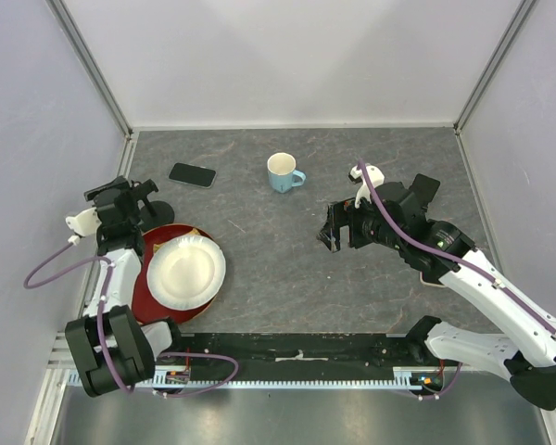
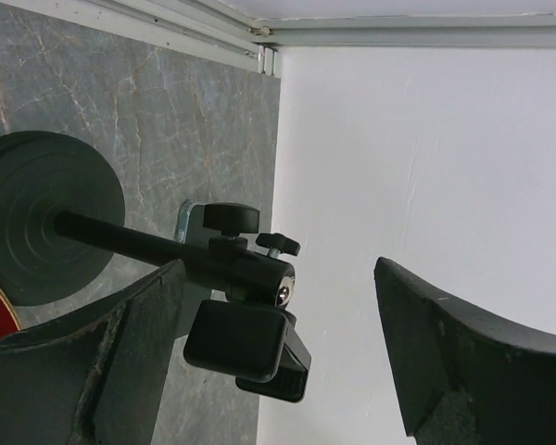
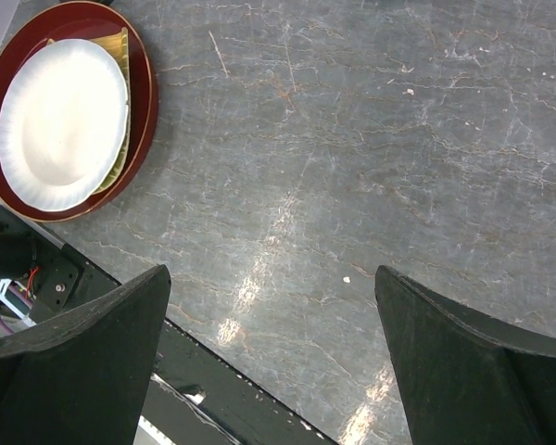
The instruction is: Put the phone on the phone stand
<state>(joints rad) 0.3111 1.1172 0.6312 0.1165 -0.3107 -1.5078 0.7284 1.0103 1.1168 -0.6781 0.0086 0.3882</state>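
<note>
**Phone lies past our left fingers, toward the far edge**

The phone (image 1: 193, 174) lies flat on the surface (image 1: 259, 243) near the far-left corner, not yet on the stand (image 1: 156, 211). Its long axis runs almost along the far edge, with the right end tipped a little toward us. The stand sits by the left edge, close to the phone but not touching it.

Our left fingers (image 2: 93, 371) are spread wide and hold nothing. In the left wrist view the stand's clamp head sits in the gap between them, and we cannot tell whether either finger touches it. From there the phone is farther out and to the right.

Our right fingers (image 3: 74, 362) are also wide and empty. They hang over bare surface right of the middle, and the mug (image 1: 284, 172) stands roughly between them and the phone. The plate (image 1: 185, 271) lies by the near-left corner, out of the way.

We judge the left arm the nearer one. Its move would turn on leaving the stand, reaching toward the far edge and closing across the phone's short width.
</note>
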